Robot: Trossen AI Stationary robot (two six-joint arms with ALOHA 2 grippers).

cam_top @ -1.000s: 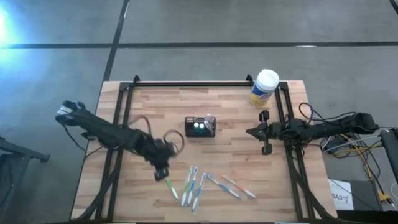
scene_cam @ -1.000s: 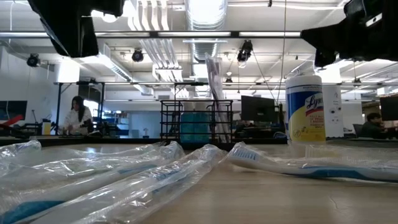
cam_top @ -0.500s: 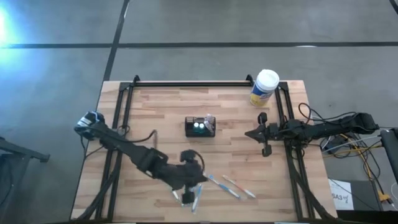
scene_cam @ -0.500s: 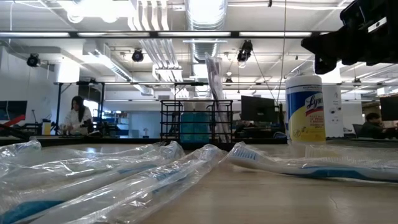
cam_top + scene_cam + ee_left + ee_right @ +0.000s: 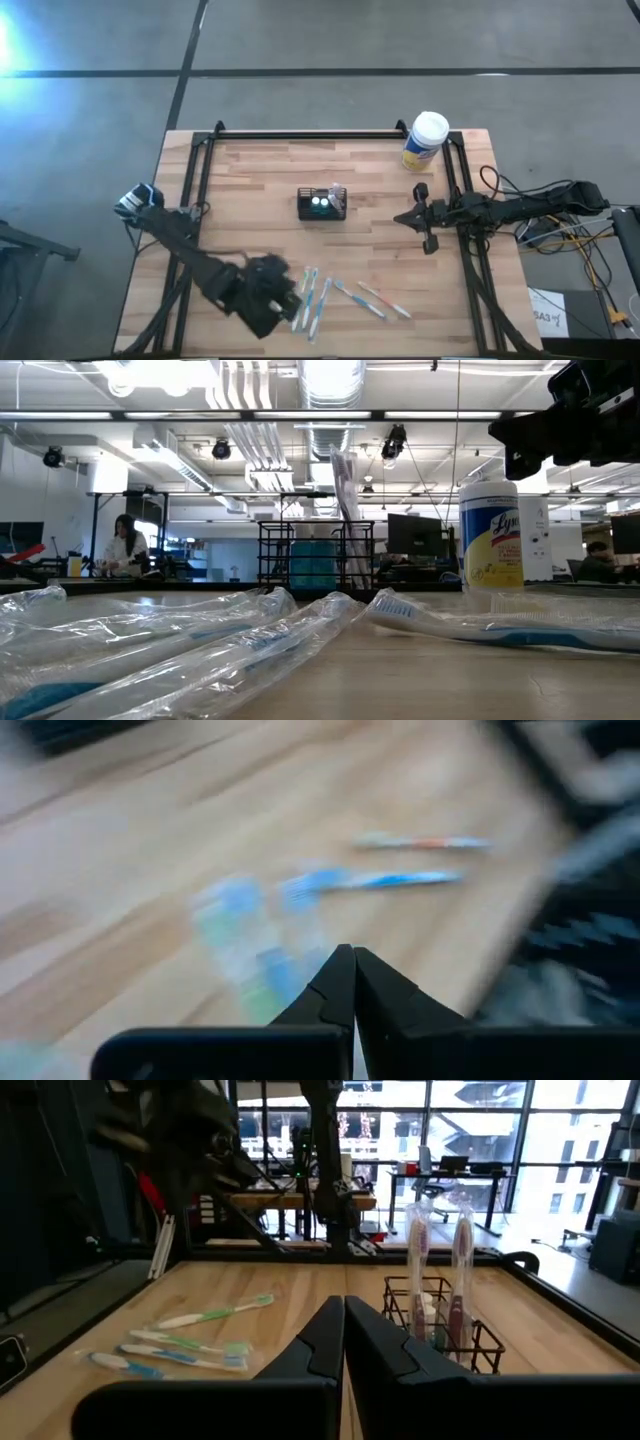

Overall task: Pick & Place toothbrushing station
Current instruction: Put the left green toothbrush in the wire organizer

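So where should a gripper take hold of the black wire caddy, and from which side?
Probably from above, closing on a bare stretch of the caddy's top rim. It stands upright mid-table with wrapped toothbrushes sticking up at one end, so the wire away from them looks freest. Both grippers, left and right, are shut.

Left arm stretches diagonally in from the left side, well above the table, its left gripper (image 5: pixel 283 303) at the front, fingers pressed together. Right arm lies level from the right side, right gripper (image 5: pixel 414 213) pointing inward, fingers (image 5: pixel 318 1342) closed too.
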